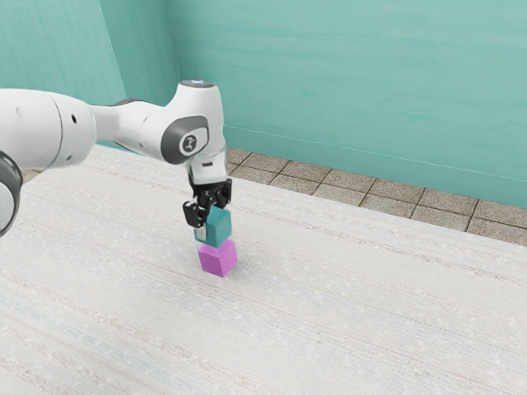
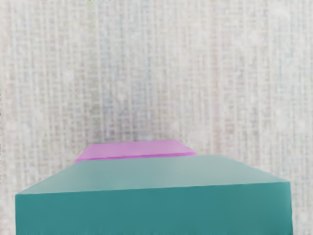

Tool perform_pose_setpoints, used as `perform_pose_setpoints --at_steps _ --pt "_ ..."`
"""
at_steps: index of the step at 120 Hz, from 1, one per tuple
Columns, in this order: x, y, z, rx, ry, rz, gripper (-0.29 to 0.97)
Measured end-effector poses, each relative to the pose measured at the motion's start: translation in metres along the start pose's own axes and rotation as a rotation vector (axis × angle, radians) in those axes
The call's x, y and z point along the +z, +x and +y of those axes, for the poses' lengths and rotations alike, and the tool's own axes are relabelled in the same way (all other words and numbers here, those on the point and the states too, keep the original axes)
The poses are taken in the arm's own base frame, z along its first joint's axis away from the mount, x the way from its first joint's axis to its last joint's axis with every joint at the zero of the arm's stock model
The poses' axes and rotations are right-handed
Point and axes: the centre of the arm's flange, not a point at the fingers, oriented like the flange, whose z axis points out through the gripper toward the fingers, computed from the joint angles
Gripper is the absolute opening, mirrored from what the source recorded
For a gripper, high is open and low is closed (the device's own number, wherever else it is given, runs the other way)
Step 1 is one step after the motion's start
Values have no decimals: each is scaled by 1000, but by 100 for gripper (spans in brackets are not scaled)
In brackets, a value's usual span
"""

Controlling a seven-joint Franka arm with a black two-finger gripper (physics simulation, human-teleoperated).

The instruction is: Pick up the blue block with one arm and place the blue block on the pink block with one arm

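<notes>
Closest of all, the blue block (image 2: 151, 196) is clamped between the fingers of the gripper (image 1: 207, 212), left of centre in the exterior frame. It hangs directly over the pink block (image 1: 218, 257); whether they touch I cannot tell. To place it well, square the edges, lower until it rests, then release. Around them lies the pale desk (image 1: 370, 313). No writing is readable.

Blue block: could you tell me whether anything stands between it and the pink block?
Nothing visible does. The blue block, held in the gripper, sits directly over the pink block; whether they touch, I cannot tell.
</notes>
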Motion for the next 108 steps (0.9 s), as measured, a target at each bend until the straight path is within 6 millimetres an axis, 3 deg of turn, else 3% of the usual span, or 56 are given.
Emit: perform_pose_setpoints --at_steps 12,68,108 --pt "10 -6 -3 13 -9 8 37" --pt "13 -6 -2 59 -11 53 38" --pt "19 -15 -1 66 -26 65 60"
